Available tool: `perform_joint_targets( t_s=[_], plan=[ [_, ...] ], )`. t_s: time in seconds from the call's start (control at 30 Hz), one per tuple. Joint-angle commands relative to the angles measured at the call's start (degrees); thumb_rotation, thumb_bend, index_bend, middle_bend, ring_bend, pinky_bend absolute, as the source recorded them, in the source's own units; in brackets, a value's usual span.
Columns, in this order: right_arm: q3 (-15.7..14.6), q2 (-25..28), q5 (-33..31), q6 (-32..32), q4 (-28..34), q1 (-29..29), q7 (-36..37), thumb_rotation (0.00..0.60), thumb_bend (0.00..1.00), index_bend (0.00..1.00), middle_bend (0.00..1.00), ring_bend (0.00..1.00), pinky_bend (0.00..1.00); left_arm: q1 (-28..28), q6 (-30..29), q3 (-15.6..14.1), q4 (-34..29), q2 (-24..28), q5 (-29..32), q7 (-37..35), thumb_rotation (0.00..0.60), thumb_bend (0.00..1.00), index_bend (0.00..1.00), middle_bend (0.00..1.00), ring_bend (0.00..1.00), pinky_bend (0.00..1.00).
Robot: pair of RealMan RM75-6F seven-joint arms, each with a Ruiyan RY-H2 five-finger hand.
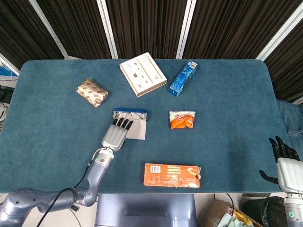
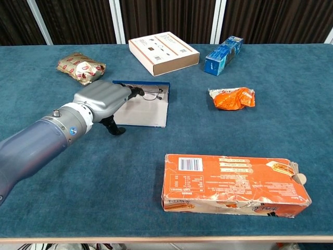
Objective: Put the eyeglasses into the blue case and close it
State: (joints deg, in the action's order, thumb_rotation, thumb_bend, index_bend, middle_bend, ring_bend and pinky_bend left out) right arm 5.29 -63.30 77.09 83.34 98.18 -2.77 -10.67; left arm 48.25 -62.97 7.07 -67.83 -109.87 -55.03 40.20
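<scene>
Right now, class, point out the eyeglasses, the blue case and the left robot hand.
eyeglasses (image 2: 151,93): chest view, on the visible right lens.
blue case (image 2: 143,112): chest view, on its pale open inside.
left robot hand (image 1: 116,135): head view, on the back of the hand.

Left arm reaches forward from the lower left, forearm low over the table. Left hand (image 1: 115,135) (image 2: 102,100) palm down, fingers (image 1: 124,124) extended forward and slightly apart, thumb (image 2: 115,128) hanging down at its side, holding nothing. Right hand (image 1: 286,165) at the far right edge in the head view, fingers apart and pointing up, empty; right arm mostly out of frame.
</scene>
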Motion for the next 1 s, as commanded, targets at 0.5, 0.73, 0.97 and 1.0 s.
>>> perform_joint_targets(
  t_s=[0.5,0.73,0.97,1.0],
  plan=[
    [0.1,-0.3,0.3,0.5,-0.3,0.1,0.0,0.600,0.25,0.05,0.04,0.14,0.16,-0.1,1.4,2.2,3.1,-2.2,-0.6,1.3,0.600,0.20,0.12,0.15,0.09,0.17],
    [0.1,-0.3,0.3,0.5,-0.3,0.0,0.0,0.600,0.25,0.05,0.04,0.14,0.16,-0.3,1.3,2.7,3.7,-2.8,-1.4,1.4,0.600,0.20,0.16,0.15,0.09,0.17],
    [0.0,-0.3,0.3,0.5,-0.3,0.1,0.1,0.600,0.25,0.05,0.04,0.14,0.16,-0.3,1.0,3.3,4.2,-3.3,-2.1,1.8,0.600,0.21,0.20,0.15,0.09,0.17],
    [0.0,-0.2,0.3,0.4,-0.2,0.1,0.1,0.600,0.25,0.05,0.04,0.14,0.16,-0.3,0.9,3.4,4.3,-3.4,-2.2,1.9,0.600,0.21,0.20,0.15,0.09,0.17]
  ],
)
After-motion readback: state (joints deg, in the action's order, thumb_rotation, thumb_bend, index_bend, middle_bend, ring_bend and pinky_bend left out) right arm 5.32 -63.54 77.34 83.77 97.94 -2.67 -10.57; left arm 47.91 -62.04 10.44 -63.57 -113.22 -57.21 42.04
